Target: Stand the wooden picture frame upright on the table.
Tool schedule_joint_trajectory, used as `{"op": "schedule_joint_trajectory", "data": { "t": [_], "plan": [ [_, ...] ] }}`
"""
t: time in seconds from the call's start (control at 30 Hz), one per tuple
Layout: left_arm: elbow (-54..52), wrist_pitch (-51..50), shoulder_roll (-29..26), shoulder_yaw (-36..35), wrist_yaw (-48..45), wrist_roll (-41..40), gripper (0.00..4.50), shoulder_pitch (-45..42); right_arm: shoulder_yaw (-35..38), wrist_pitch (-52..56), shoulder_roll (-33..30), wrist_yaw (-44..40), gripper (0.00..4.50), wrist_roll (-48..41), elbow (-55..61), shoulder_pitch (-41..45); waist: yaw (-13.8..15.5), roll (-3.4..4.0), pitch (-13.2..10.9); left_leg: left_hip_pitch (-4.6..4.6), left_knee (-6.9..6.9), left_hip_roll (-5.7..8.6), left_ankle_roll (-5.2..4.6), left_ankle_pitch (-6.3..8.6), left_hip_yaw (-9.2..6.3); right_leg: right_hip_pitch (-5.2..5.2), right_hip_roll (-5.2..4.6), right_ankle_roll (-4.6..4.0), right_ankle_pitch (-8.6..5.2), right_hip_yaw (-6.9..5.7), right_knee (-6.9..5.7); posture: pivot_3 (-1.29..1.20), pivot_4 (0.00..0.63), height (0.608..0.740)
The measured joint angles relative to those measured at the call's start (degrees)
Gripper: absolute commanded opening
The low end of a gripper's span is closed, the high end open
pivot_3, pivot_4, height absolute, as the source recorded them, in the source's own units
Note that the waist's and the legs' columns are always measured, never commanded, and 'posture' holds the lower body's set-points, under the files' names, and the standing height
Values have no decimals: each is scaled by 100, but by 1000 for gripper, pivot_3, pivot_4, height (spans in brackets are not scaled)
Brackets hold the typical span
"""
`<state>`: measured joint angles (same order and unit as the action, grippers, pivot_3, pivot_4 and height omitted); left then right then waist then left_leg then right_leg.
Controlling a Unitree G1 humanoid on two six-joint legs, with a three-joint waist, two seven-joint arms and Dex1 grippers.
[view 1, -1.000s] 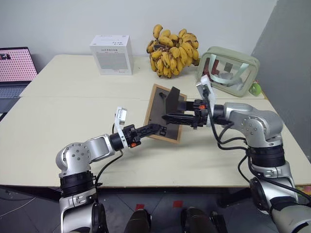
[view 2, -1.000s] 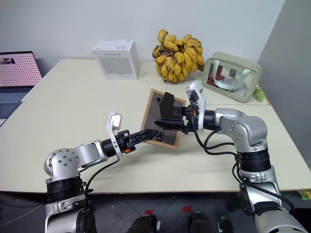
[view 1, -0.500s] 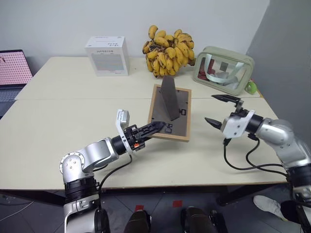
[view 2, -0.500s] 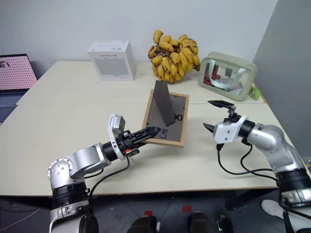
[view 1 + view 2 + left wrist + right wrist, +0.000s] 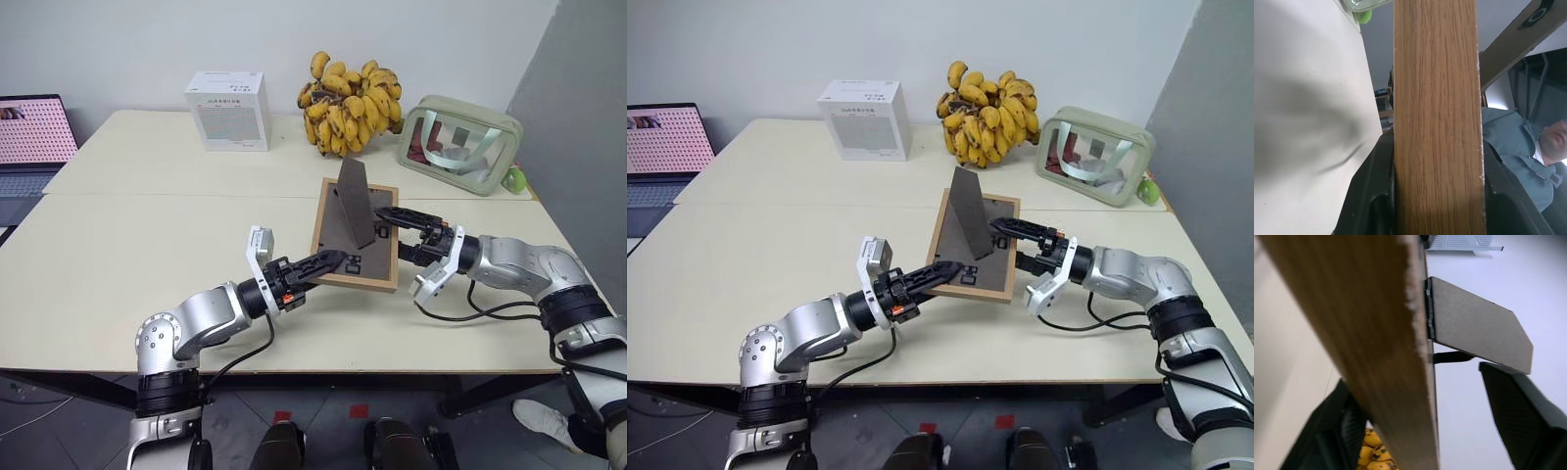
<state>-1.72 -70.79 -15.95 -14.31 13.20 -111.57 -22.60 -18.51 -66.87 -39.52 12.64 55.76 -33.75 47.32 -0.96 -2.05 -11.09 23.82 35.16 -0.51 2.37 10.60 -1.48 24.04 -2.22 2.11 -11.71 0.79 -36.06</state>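
So the left gripper (image 5: pixel 328 261) was clamped on the near-left corner of the small rectangular picture frame (image 5: pixel 377 274) with its light wood border, dark grey-brown back facing up; the left wrist view showed both fingers (image 5: pixel 1374 196) tight against the wooden edge. Likely reason: pin one corner so the frame stayed lifted off the cream-beige table (image 5: pixel 147 245) while the other arm worked. Frame sat tilted, near edge raised, between the two grippers, with the dark triangular easel stand (image 5: pixel 353 201) swung out and standing up from the back. Right gripper (image 5: pixel 392 230) straddled the frame's right edge, one finger above the back near the stand's foot and one below, jaws partly apart with a gap visible, not yet gripping. My read: it was set to take that edge so the left could let go and the right arm could set the frame onto its stand. Not upright yet.
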Motion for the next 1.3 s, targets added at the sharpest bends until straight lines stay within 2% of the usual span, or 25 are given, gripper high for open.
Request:
{"op": "schedule_joint_trajectory", "data": {
  "t": [0.07,0.2,0.23,0.3,0.43,0.57,0.67,0.7,0.8,0.87,0.93,1.07,1.23,1.3],
  "plan": [
    [-56,25,22,33,-22,-15,1294,55,-79,-1,-34,138,2461,146,-30,62,-2,0,0,-1,0,-2,0,0,0,-1,2,0,0,1,0,0,150,740],
    [-79,84,-11,99,-88,-86,1294,118,-198,3,-37,283,1442,184,-138,97,-4,0,0,-3,0,-4,-1,-1,0,-1,4,-1,1,2,-3,0,150,740],
    [-79,123,-27,128,-98,-111,1294,134,-218,-2,-51,288,1378,202,-146,130,-5,0,0,-3,0,-4,-1,-1,1,-1,5,-1,1,4,-3,0,150,740],
    [-100,182,-92,188,-121,-139,2002,135,-256,-23,-80,308,1377,202,-163,175,-5,0,0,-3,1,-4,-1,-1,0,-1,5,-1,1,3,-3,0,150,740],
    [-347,258,-551,251,-165,-96,2839,145,-322,-162,-127,257,1285,-5,-598,198,-7,-2,0,-3,0,-4,-1,-1,1,-2,6,-2,1,6,-3,0,150,740],
    [-364,272,-969,-40,-413,-91,3657,245,-345,-352,-140,19,1285,-463,-1246,359,-61,-4,-1,-4,0,-7,-2,-1,0,-2,8,-2,1,5,-3,0,150,740],
    [-596,369,-1605,-532,-581,-86,4281,451,-351,-407,303,-1023,1285,-1664,-2244,602,-158,-15,-7,-16,0,-21,-3,0,1,-9,20,-9,6,9,-4,0,150,740],
    [-723,425,-1847,-667,-620,-72,4442,518,-305,-266,540,-1647,1285,-2256,-2493,624,-181,-25,-14,-29,-1,-26,-3,-1,-1,-21,23,-9,6,7,-5,0,150,740],
    [-1532,403,-2815,-804,-808,649,4500,702,390,1534,1794,-4471,1285,-4702,-2646,631,-249,-46,-31,-87,-9,-56,-3,0,-3,-76,53,-17,9,8,-2,0,150,740],
    [-2168,523,-3068,-720,-1012,1394,4500,723,707,2724,2289,-5716,1285,-5681,-2626,782,-211,-22,-45,-95,-11,-56,-2,1,-2,-81,54,-20,8,4,-5,0,150,740],
    [-2722,774,-3300,-370,-1300,2473,4500,895,1005,4037,2612,-6524,1285,-6319,-2584,995,-131,-16,-48,-94,-11,-61,0,1,-3,-79,61,-24,9,2,-5,0,150,740],
    [-3289,1413,-3150,9,-1950,3793,4500,1339,1446,6223,2988,-7256,1285,-7061,-2544,1427,-53,-12,-51,-75,-12,-95,8,6,6,-52,65,-36,8,2,1,0,150,740],
    [-3436,2391,-3135,163,-2546,5407,4500,1724,1519,7486,3213,-7772,1285,-7153,-2881,1525,-59,-11,-50,-63,-18,-107,34,23,18,-28,100,-62,-7,7,2,0,150,740],
    [-3386,2624,-3124,251,-2740,5828,4500,1827,1571,7686,3278,-7790,1285,-7151,-3080,1516,-67,-10,-50,-23,-21,-112,33,22,18,17,110,-67,-8,9,-11,0,150,740]
  ]
}}
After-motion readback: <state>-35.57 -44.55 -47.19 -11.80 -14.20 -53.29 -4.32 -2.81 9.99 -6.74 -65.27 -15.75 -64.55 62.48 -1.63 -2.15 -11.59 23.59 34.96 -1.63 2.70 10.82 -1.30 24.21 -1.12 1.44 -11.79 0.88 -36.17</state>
